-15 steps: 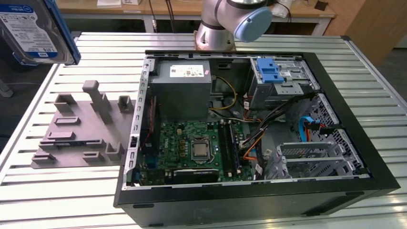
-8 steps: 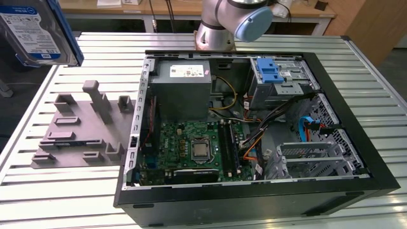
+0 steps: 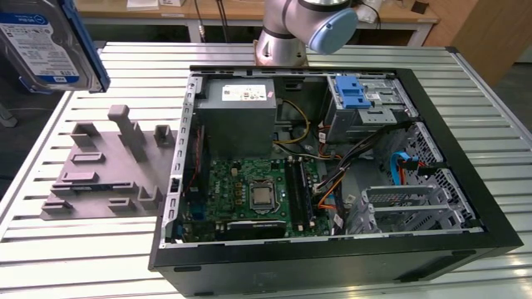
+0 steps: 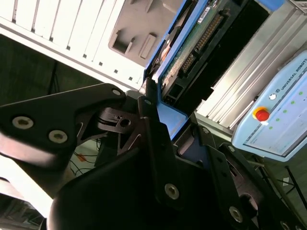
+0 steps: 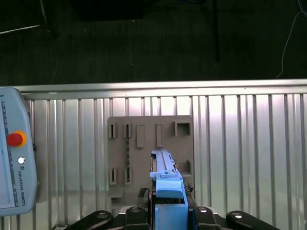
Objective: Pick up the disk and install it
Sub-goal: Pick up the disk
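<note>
**One disk up in the pincer, drive cage well across the case**

In both wrist views the pincer [image 4: 158, 112] is clamped on the disk [image 4: 192, 43]. Its black fingers [image 4: 152, 120] press on either side of the blue carrier frame [image 4: 169, 120] at one short end. Nothing else is in the grasp. In the second wrist view the green circuit-board face of the disk and its connector row run away from the fingers. The first wrist view shows the disk [image 5: 165, 177] edge-on, so its long axis points straight out from the pincer, toward the counter below.

Directly beneath it lies the grey moulded fixture plate [image 5: 144, 132], flat on the slatted metal counter [image 5: 240, 143]. The disk is clear of the plate and touches none of its slots.

In the exterior view the disk [image 3: 42, 43] hangs high at that view's left, label toward the camera, above the fixture plate [image 3: 99, 168].

The open computer case [image 3: 465, 187] lies on its side to the exterior view's right of the plate. The silver drive cage [image 3: 374, 112] with its blue latch [image 3: 353, 93] sits in the case's far corner, near the arm's base [image 3: 283, 37]. So the cage is well apart from the held disk, across the width of the case. A teach pendant [image 5: 12, 158] rests at the counter's edge.
</note>
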Controlling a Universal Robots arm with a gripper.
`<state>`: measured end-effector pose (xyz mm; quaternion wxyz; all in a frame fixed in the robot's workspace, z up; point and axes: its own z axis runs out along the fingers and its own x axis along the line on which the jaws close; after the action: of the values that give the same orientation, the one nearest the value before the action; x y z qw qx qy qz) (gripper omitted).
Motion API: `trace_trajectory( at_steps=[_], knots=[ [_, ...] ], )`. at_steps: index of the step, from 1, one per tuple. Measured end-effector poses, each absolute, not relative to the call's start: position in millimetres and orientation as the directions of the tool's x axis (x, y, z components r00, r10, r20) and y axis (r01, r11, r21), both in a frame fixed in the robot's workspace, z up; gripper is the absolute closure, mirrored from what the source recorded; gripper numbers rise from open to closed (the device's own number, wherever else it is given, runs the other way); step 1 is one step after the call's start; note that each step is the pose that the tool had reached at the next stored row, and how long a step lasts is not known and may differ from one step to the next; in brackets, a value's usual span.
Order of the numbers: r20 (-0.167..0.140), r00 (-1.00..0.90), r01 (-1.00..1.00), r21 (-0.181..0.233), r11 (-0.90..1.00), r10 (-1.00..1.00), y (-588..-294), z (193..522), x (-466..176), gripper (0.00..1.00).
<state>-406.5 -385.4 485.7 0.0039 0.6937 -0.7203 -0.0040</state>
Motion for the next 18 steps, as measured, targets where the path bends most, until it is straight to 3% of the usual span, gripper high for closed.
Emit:
trace_trajectory(
  at_steps=[18],
  knots=[
    [0.0, -0.038, -0.999, 0.011, 0.038, -0.999, -403.6, 485.6, -383.6, 0.64]
  ],
)
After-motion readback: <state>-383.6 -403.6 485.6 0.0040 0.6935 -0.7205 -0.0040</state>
